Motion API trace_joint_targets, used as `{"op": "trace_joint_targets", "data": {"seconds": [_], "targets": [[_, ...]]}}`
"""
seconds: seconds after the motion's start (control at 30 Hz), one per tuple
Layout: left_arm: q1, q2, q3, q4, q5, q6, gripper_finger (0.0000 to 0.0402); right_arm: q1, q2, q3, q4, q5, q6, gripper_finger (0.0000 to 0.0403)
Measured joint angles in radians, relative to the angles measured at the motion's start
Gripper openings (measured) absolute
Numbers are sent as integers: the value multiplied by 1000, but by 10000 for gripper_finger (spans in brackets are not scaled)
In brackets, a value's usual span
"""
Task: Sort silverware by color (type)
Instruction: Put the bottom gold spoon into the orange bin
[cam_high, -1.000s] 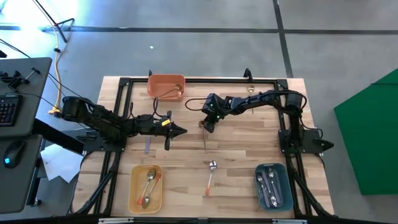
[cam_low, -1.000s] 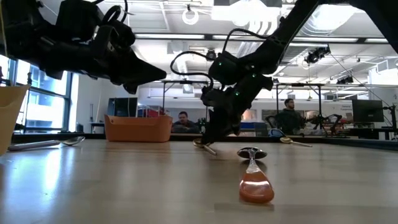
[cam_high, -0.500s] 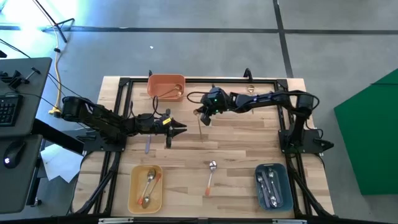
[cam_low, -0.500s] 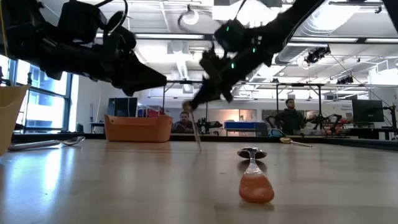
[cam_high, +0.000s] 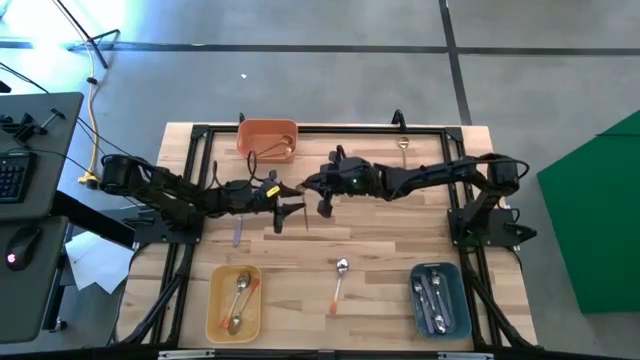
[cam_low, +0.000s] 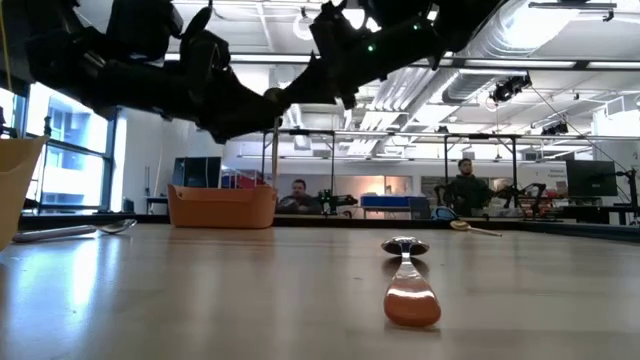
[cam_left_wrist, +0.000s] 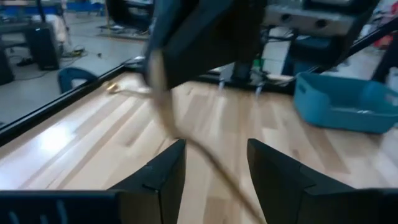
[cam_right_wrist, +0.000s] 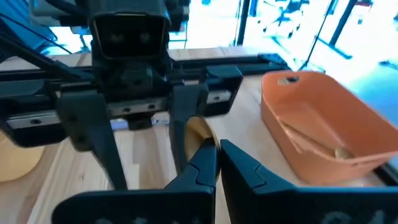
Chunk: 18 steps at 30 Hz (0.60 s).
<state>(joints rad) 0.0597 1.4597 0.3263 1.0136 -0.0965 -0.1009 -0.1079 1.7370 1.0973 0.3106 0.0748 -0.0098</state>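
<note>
Yellow bin (cam_high: 234, 303) at the surface's near left holds two spoons (cam_high: 240, 297). A purple-handled spoon (cam_high: 238, 233) lies flat beside the left arm. Left hand (cam_high: 293, 208) hovers at mid-surface, fingers (cam_left_wrist: 163, 176) apart. Right hand (cam_high: 308, 186) meets it tip to tip, fingers (cam_right_wrist: 200, 163) pressed together on a gold spoon (cam_high: 305, 212) whose handle hangs down between the left fingers, clear of the surface (cam_high: 380, 235). Orange bin (cam_high: 267, 139) at the far edge holds one gold spoon (cam_high: 272, 151). An orange-handled spoon (cam_high: 338, 284) lies loose near the front centre. Another gold spoon (cam_high: 403, 147) lies at the far right edge. Teal bin (cam_high: 438, 298) at near right holds several spoons.
</note>
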Motion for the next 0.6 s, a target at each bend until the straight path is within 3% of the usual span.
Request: {"op": "trace_joint_targets", "data": {"seconds": [0.23, 0.33, 0.5, 0.6], "targets": [[8, 0, 40, -34, 11, 8, 148, 18, 0, 0, 46, 5, -36, 0], [17, 0, 40, -34, 22, 12, 115, 18, 0, 0, 61, 5, -37, 0], [41, 0, 40, -38, 84, 11, 19, 22, 0, 0, 98, 6, -65, 1], [64, -14, 40, -38, 98, 5, 13, 28, 0, 0, 120, 28, -85, 2]]}}
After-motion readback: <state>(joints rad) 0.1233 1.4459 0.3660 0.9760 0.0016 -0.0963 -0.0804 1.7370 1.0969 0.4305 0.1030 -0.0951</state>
